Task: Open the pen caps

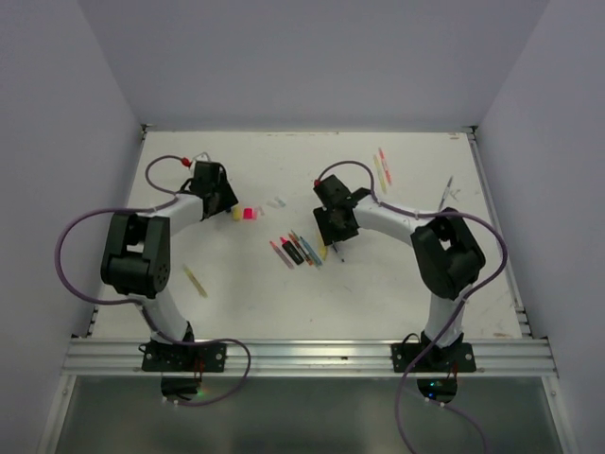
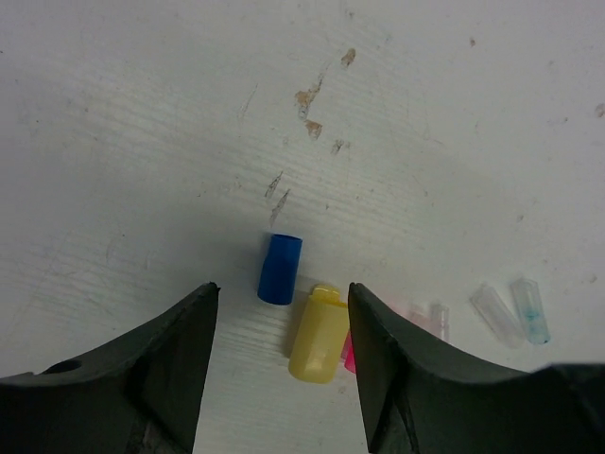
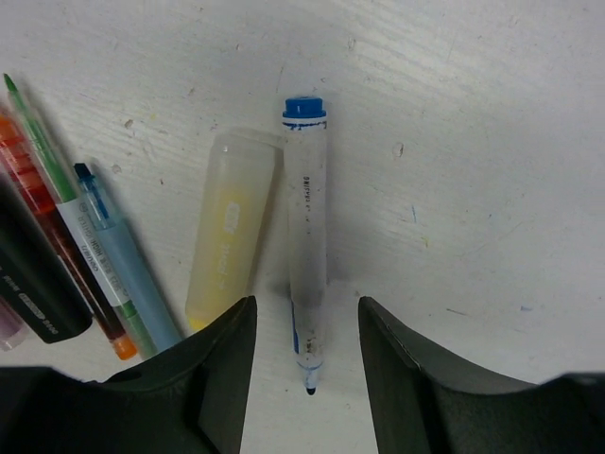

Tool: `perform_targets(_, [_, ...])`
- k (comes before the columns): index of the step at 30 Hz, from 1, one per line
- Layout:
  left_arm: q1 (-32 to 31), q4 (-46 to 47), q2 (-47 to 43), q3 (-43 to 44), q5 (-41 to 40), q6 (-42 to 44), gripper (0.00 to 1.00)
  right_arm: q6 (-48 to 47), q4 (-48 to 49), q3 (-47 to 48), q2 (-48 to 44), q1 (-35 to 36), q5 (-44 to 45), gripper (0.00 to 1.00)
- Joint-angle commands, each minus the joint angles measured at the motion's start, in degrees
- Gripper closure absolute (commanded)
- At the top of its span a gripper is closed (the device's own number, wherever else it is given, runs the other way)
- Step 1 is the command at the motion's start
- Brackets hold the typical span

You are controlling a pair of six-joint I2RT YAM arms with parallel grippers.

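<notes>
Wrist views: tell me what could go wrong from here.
1. The left jaws stand open just by the blue cap and yellow cap, which lie close together; a sideways sweep could scatter them.
2. The right jaws straddle the uncapped pen; the yellow highlighter lies right alongside, so closing might catch both, and the bare tip could smear ink.

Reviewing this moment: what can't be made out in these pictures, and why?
Left wrist view: pink cap, mostly hidden behind the yellow cap and a left-arm finger.
Right wrist view: black pen, cut off by the left edge.
Top view: far pens, too small to tell if capped.
</notes>
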Motion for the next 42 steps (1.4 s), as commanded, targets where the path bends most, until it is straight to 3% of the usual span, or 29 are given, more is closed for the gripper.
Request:
perform_targets(1, [0.47, -0.39, -5.55, -0.40, -0.52, -0.52, 0.39, -0.47, 2.12, 1.00, -5.49, 0.18, 0.07, 0.48])
perform_targets(6, [0.56, -1.09, -10.03, -1.98, -3.42, -1.66, 0.37, -0.39, 3.09, 0.47, -9.54, 0.18, 2.35, 0.47])
perform_targets(11, [1.17, -9.61, -16.53, -2.15, -10.45, -7.54, 0.32, -1.96, 3.96, 1.78, -11.83, 4.57, 5.70, 0.44])
perform_targets(15, [2.67, -13.91, -23.12, -5.23, -12.47, -11.50, 0.08, -0.22, 6.94, 4.33, -9.90, 9.14, -2.80, 0.45])
perform_targets(17, [2.76, -17.86, -24.89, -4.89, -14.66, -14.22, 0.05, 1.19, 10.36, 4.42, -9.46, 10.64, -6.24, 0.45])
perform_targets(22, [3.20, -32.55, -25.85, -4.26, -17.13, -18.27, 0.07, 1.81, 11.18, 5.65, -9.28, 12.05, -7.48, 0.45])
perform_targets(31, [3.29, -34.58, -31.31, -14.54, -14.76, -23.72, 0.12, 4.01, 15.04, -0.49, -14.73, 12.75, -11.71, 0.46])
perform_targets(33, [3.29, -32.75, -32.36, -17.87, -14.41, -25.48, 0.18, 4.27, 16.27, -2.42, -16.48, 12.67, -11.97, 0.46])
perform_targets(42, [3.29, -29.22, -29.64, -23.16, -13.00, -27.68, 0.23, 5.42, 19.26, -6.30, -20.18, 12.84, -13.46, 0.46])
